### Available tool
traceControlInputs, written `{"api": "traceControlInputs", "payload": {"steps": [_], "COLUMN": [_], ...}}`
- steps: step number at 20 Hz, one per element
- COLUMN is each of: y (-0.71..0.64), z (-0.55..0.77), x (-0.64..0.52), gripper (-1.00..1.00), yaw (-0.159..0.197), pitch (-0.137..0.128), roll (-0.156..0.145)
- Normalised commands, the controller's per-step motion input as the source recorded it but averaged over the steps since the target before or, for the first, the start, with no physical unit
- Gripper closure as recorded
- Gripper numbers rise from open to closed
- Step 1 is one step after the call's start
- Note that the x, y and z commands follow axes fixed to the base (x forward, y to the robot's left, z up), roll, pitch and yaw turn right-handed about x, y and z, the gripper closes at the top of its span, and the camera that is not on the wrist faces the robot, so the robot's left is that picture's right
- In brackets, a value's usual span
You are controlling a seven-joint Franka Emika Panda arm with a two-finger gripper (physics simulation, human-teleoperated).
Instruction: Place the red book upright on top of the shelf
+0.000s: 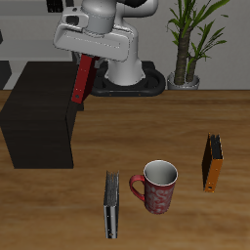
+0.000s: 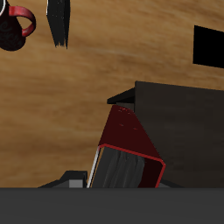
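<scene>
My gripper [image 1: 86, 61] is shut on the red book [image 1: 83, 82] and holds it in the air, nearly upright and slightly tilted, with its lower end hanging down. The book hangs over the back corner of the shelf [image 1: 37, 117], the low matte-black cabinet, at the edge facing the table's middle. I cannot tell whether it touches the flat top. In the wrist view the red book [image 2: 127, 144] shows its dark-red cover and dark grey pages right beside the black shelf [image 2: 179, 118]. My fingertips are hidden there.
A red patterned mug [image 1: 156, 186] stands near the table's front edge, with a thin dark grey book [image 1: 111, 205] beside it. An orange book with a dark spine [image 1: 212, 161] stands farther off. A potted plant [image 1: 190, 44] is at the back near the robot's base.
</scene>
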Motion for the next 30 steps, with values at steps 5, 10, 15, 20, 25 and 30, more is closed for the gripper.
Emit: {"api": "traceControlInputs", "payload": {"steps": [5,10,15,20,25,30], "y": [-0.37,-0.32,-0.17,-0.11,-0.25,-0.16], "z": [0.08,-0.03,-0.06,-0.12,0.00,0.02], "x": [-0.09,-0.07,-0.10,-0.08,-0.05,0.03], "gripper": [1.00,1.00,1.00,1.00,1.00,1.00], "yaw": [-0.010,-0.023,-0.041,0.004,-0.017,0.056], "pitch": [-0.013,0.020,0.020,0.025,0.082,0.082], "roll": [-0.076,-0.061,-0.024,-0.022,-0.034,0.085]}}
